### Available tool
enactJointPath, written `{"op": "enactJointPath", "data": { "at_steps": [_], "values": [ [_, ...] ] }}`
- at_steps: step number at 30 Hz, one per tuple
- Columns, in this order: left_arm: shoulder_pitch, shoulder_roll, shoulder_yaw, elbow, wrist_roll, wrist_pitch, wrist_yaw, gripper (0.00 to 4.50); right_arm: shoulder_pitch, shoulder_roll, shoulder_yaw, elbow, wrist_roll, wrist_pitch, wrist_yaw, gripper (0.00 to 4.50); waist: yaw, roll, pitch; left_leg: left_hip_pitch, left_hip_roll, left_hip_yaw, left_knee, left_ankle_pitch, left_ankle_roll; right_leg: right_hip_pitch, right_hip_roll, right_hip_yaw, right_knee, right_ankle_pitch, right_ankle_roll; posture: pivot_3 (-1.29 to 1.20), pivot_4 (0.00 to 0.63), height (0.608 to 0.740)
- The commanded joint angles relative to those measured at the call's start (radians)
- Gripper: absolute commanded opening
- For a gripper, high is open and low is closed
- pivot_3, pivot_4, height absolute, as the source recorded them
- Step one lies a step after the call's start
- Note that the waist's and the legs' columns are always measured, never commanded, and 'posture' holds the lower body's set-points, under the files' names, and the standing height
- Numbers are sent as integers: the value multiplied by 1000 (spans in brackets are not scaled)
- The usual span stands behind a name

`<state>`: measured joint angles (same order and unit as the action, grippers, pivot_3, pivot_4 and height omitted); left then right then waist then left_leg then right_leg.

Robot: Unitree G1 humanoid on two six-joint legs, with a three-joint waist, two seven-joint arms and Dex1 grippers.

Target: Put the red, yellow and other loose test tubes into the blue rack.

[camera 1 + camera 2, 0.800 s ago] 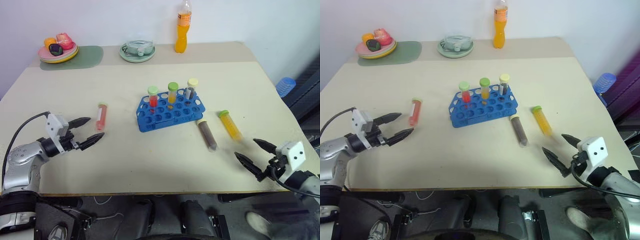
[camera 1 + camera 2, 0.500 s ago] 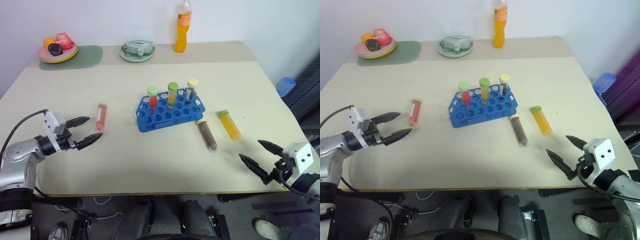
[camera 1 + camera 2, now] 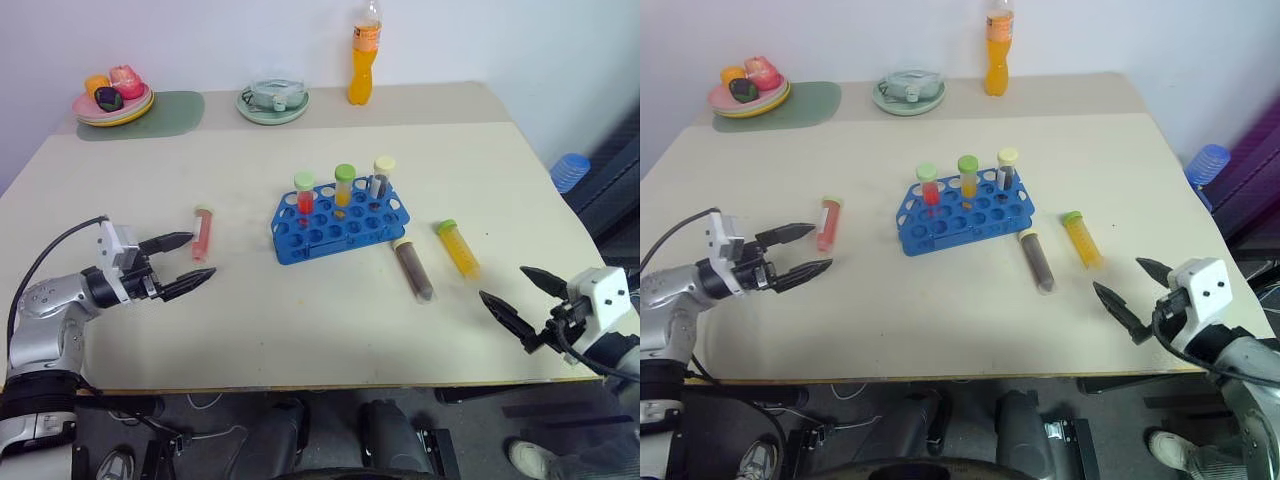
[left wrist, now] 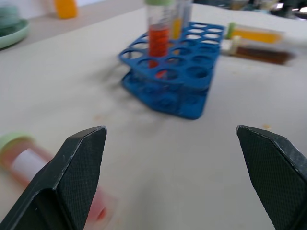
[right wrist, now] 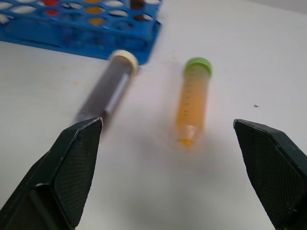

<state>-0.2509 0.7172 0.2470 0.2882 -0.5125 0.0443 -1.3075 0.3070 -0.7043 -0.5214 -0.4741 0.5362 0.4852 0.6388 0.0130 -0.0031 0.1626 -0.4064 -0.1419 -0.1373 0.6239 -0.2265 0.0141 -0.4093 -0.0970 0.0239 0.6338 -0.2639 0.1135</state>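
The tabletop (image 3: 250,330) is pale beige. The rack (image 3: 340,220) is bright blue. In it stand three tubes: one with red liquid and a light green cap (image 3: 305,193), one with orange-yellow liquid and a green cap (image 3: 344,186), one dark with a pale yellow cap (image 3: 381,176). The loose red tube (image 3: 202,232) has a pale cap. The loose brown tube (image 3: 412,269) has a cream cap; the loose yellow tube (image 3: 459,248) has a green cap. Both tools, left tool (image 3: 183,263) and right tool (image 3: 522,301), have black fingers on white housings. The bottle (image 3: 364,62) holds orange drink. One plate (image 3: 114,105) is pink and another plate (image 3: 272,100) is pale green.
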Motion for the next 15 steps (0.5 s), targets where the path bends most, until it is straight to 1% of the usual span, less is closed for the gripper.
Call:
{"op": "enactJointPath", "data": {
  "at_steps": [1,2,5,8,12,13,15],
  "values": [
    [-35,-2,-28,-70,-20,25,-28,4439,-98,-82,14,-43,7,193,-99,4500,-1,0,0,0,0,0,0,0,0,0,0,0,0,0,0,0,150,740],
    [-40,-5,-41,-79,-13,25,-35,4439,-142,-103,33,-41,26,260,-114,4500,0,0,0,0,0,0,0,0,0,0,0,0,0,0,0,0,150,740],
    [-52,-11,-74,-105,-7,40,-46,4439,-310,-151,87,-21,151,501,-132,4500,-4,0,0,-1,0,0,0,0,0,-1,0,0,0,0,0,0,150,740],
    [-63,-22,-96,-121,-3,47,-45,4439,-508,-136,151,8,237,725,-188,4500,-4,0,1,-2,1,0,-1,0,1,-2,0,0,0,0,0,0,150,740],
    [-62,-25,-109,-132,-6,60,-50,4439,-776,-21,238,63,260,1049,-293,4500,-2,-1,1,-3,1,0,-1,1,1,-3,0,0,0,1,2,0,150,740],
    [-57,-24,-110,-132,-4,56,-51,4439,-827,16,253,78,256,1094,-320,4500,-2,-1,1,-3,1,0,-1,1,1,-4,0,0,0,1,2,0,150,740],
    [-47,-25,-112,-137,-2,52,-53,4439,-888,61,277,118,252,1127,-372,4500,-2,-1,1,-3,1,0,-2,1,1,-4,0,0,0,2,2,0,150,740]
  ]
}}
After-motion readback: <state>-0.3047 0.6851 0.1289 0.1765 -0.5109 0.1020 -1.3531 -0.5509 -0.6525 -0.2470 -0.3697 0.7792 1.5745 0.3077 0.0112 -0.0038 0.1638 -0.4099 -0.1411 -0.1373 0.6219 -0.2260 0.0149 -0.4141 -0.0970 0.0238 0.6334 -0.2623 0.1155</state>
